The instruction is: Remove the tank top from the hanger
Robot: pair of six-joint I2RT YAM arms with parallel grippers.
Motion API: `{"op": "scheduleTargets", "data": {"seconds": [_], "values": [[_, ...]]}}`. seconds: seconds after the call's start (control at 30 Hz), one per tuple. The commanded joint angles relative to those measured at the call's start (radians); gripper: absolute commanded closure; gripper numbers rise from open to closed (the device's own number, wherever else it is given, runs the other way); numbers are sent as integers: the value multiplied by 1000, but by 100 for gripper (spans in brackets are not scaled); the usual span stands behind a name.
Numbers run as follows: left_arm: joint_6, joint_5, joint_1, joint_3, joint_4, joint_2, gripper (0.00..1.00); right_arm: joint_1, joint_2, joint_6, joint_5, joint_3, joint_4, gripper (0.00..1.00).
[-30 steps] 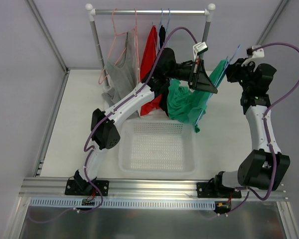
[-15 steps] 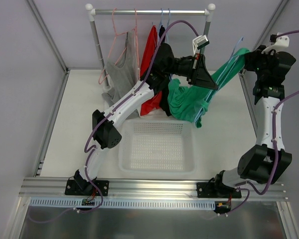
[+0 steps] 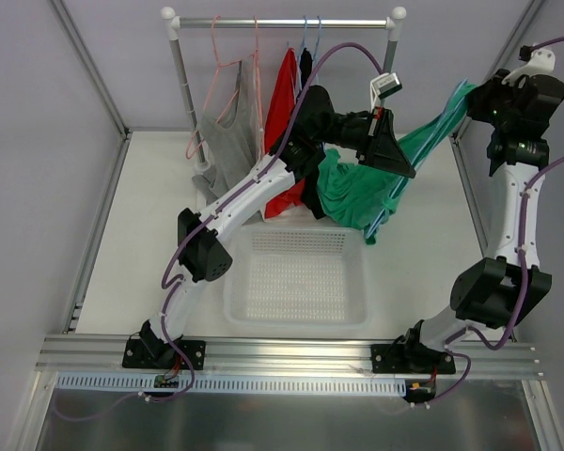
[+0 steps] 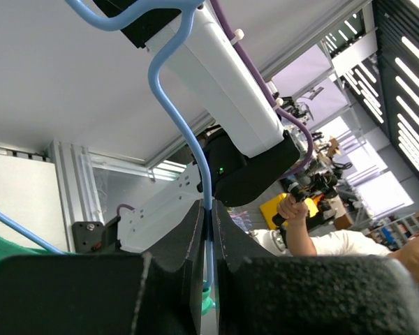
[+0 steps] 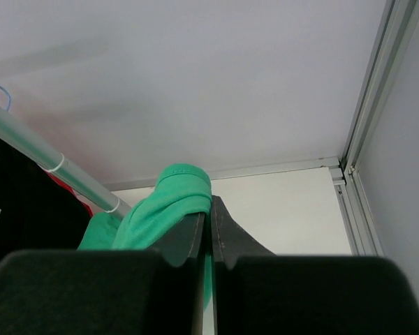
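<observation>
The green tank top point(image 3: 355, 193) hangs bunched in mid-air behind the basket, with one strap stretched up and to the right. My left gripper point(image 3: 393, 150) is shut on the light-blue wire hanger point(image 4: 187, 132), whose wire runs up between its fingers in the left wrist view. A bit of the hanger wire shows below the cloth point(image 3: 377, 225). My right gripper point(image 3: 477, 101) is high at the right wall, shut on the tank top's strap point(image 5: 169, 202), which drapes over its left finger. The left gripper point(image 4: 209, 209) and right gripper point(image 5: 210, 213) both show closed jaws.
A white mesh basket point(image 3: 296, 277) sits on the table under the tank top. Behind it a clothes rail point(image 3: 282, 21) carries pink hangers, a grey top point(image 3: 230, 141), a red top point(image 3: 284, 99) and a black garment point(image 3: 305, 64). Frame posts stand by the right gripper.
My right gripper has moved up and to the right with the strap, pulling it taut away from the hanger. My left gripper has stayed almost in place holding the hanger.
</observation>
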Motion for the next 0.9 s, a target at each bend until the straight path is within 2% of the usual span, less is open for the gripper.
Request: {"op": "scheduleTargets", "data": {"seconds": [0.0, 0.1, 0.13, 0.3, 0.47, 0.6, 0.7, 0.77, 0.87], "values": [[60, 6, -10, 50, 57, -38, 100, -12, -6, 13, 23, 62, -45, 100], [202, -78, -13, 0, 63, -96, 100, -61, -58, 86, 64, -77, -54, 100], [228, -154, -13, -18, 62, -127, 100, -84, -94, 129, 67, -118, -53, 100], [397, -367, -16, -31, 60, -172, 100, -255, -214, 353, 50, -367, 13, 100], [500, -577, -20, -16, 131, -167, 100, -330, -289, 381, 90, -383, -37, 100], [650, -863, -27, -31, 140, -161, 100, -372, -360, 392, 178, -366, -102, 100], [747, -957, -27, 6, 119, -135, 100, -375, -403, 379, 214, -375, -123, 100], [764, -957, -20, 59, 77, -116, 100, -374, -415, 375, 216, -389, -128, 100], [717, -918, 3, 49, 79, -132, 100, -349, -420, 373, 202, -421, -128, 100]]}}
